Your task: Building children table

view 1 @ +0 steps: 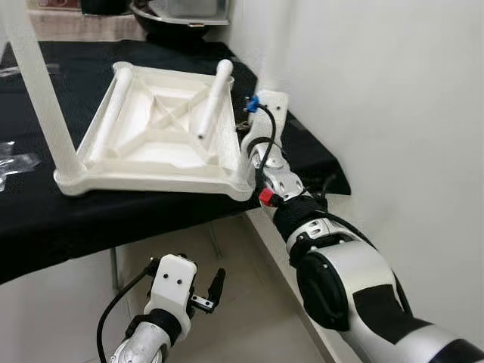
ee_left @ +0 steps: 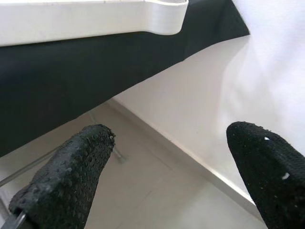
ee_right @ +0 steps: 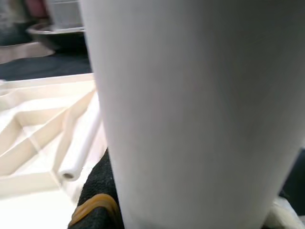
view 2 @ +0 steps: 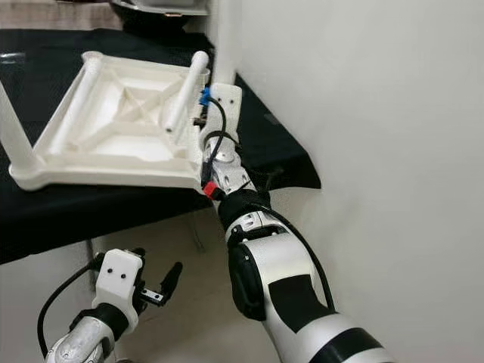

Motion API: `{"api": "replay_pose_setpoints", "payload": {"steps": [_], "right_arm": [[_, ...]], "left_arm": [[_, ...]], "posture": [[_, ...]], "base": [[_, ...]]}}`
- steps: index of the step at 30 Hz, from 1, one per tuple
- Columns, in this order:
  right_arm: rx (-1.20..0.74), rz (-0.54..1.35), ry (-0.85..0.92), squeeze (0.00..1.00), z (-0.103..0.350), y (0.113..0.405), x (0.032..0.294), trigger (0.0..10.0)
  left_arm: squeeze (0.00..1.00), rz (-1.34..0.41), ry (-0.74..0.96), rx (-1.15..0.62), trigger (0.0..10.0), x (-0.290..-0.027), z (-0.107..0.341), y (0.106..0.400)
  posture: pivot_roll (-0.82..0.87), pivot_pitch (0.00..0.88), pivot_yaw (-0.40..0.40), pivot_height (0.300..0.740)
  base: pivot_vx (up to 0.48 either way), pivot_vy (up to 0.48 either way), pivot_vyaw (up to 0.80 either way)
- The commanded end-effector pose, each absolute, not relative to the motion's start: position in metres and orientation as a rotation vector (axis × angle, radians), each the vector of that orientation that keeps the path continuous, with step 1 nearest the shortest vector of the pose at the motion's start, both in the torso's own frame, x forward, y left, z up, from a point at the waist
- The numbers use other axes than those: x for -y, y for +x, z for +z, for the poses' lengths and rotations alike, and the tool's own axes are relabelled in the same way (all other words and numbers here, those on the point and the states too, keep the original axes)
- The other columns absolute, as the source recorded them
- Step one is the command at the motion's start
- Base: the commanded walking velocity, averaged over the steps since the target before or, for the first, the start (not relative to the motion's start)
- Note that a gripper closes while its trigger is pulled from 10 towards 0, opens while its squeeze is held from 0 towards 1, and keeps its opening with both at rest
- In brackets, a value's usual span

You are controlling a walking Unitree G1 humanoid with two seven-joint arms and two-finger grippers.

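Note:
A white tabletop (view 1: 151, 181) lies upside down on the black-covered bench (view 1: 45, 219). One white leg (view 1: 45, 98) stands upright in its near left corner. Two loose legs (view 1: 212, 98) (view 1: 113, 106) lie inside the tabletop. My right gripper (view 1: 253, 113) is at the tabletop's right corner by the wall, shut on another white leg (view 2: 225, 45) that stands upright there. In the right wrist view this leg (ee_right: 190, 109) sits very close, with a black finger (ee_right: 95, 191) against it. My left gripper (view 1: 208, 291) hangs open in front of the bench edge, holding nothing (ee_left: 167, 143).
A white wall (view 1: 378, 91) runs close along the right side of the bench. A dark metal bowl (view 1: 181, 15) sits at the back. Clear plastic bags (view 1: 15, 162) lie on the cloth at the left. Pale floor (view 1: 242, 318) shows below.

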State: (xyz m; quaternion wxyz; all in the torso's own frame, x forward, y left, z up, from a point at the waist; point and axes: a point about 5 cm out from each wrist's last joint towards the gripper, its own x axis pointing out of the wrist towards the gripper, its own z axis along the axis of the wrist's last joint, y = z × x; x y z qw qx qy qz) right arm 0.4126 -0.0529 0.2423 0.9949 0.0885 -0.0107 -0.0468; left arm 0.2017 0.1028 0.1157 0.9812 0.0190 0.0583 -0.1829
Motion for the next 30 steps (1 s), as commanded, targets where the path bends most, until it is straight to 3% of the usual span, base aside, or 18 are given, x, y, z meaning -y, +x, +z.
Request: {"api": "replay_pose_setpoints", "payload": {"steps": [1,2,3,4,5,9,10,19,21,25,27,28,30], "right_arm": [[-0.061,-0.128,0.206,0.0,0.225,0.411,0.054,0.0],[-0.061,-0.128,0.206,0.0,0.225,0.411,0.054,0.0],[-0.025,-0.064,0.238,0.0,0.231,0.41,0.046,10.0],[-0.025,-0.064,0.238,0.0,0.231,0.41,0.046,10.0],[0.057,0.088,0.298,1.0,0.245,0.408,0.03,10.0],[0.112,0.114,0.255,1.0,0.252,0.409,0.032,10.0],[0.168,0.143,0.302,0.0,0.259,0.409,0.036,10.0],[0.175,0.505,0.389,0.0,0.27,0.412,0.044,10.0],[0.153,0.79,0.271,0.0,0.263,0.405,0.041,10.0],[0.128,0.884,0.228,0.0,0.26,0.402,0.039,10.0],[0.095,1.151,0.095,0.0,0.252,0.389,0.025,10.0],[0.095,1.151,0.095,0.0,0.252,0.389,0.025,10.0],[0.07,1.357,-0.017,0.0,0.244,0.375,0.007,10.0]], "left_arm": [[0.0,-0.377,0.037,-0.135,10.0,-0.1,0.113,0.2],[0.0,-0.377,0.037,-0.135,10.0,-0.1,0.113,0.2],[0.0,-0.377,0.038,-0.136,10.0,-0.1,0.113,0.2],[0.0,-0.377,0.038,-0.136,10.0,-0.1,0.113,0.2],[0.0,-0.376,0.035,-0.134,10.0,-0.1,0.113,0.201],[0.0,-0.377,0.035,-0.136,10.0,-0.1,0.113,0.201],[0.0,-0.377,0.034,-0.136,10.0,-0.099,0.113,0.201],[0.0,-0.377,0.033,-0.133,10.0,-0.1,0.113,0.202],[0.0,-0.377,0.034,-0.134,10.0,-0.101,0.113,0.203],[0.0,-0.376,0.035,-0.134,10.0,-0.101,0.113,0.203],[0.0,-0.383,0.036,-0.13,10.0,-0.1,0.114,0.203],[0.0,-0.383,0.036,-0.13,10.0,-0.1,0.114,0.203],[0.0,-0.385,0.037,-0.132,10.0,-0.1,0.114,0.203]], "posture": [[0.13,0.101,-0.178,0.74],[0.13,0.101,-0.178,0.74],[0.13,0.102,-0.177,0.74],[0.13,0.102,-0.177,0.74],[0.13,0.104,-0.177,0.74],[0.13,0.109,-0.179,0.74],[0.13,0.105,-0.18,0.74],[0.12,0.105,-0.181,0.74],[0.12,0.119,-0.17,0.74],[0.12,0.119,-0.17,0.74],[0.11,0.124,-0.17,0.74],[0.11,0.124,-0.17,0.74],[0.12,0.119,-0.176,0.74]], "base": [[0.0,0.0,0.0],[0.0,0.0,0.0],[0.0,0.0,0.0],[0.0,0.0,0.0],[0.0,0.0,0.0],[0.0,0.0,0.0],[0.0,0.0,0.0],[0.0,0.0,0.0],[0.0,0.0,0.0],[0.0,0.0,0.0],[0.0,0.0,0.0],[0.0,0.0,0.0],[0.0,0.0,0.0]]}}
